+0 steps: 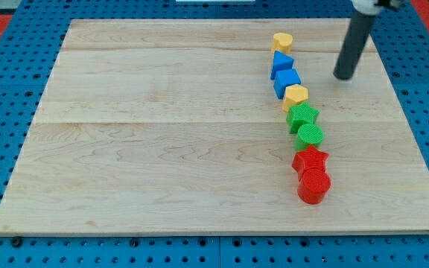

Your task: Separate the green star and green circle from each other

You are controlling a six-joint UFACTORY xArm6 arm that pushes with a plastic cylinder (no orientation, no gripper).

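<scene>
The green star [302,116] and the green circle [310,135] touch each other in a column of blocks on the right half of the wooden board [162,126]. The star is above the circle in the view. My tip [343,77] rests on the board to the upper right of the green star, apart from every block. The rod rises toward the view's top right corner.
The column runs from top to bottom: a yellow heart [282,42], a blue triangle [281,63], a blue cube [287,80], a yellow hexagon [296,95], the green pair, a red star [310,159], a red cylinder [314,184]. Blue pegboard surrounds the board.
</scene>
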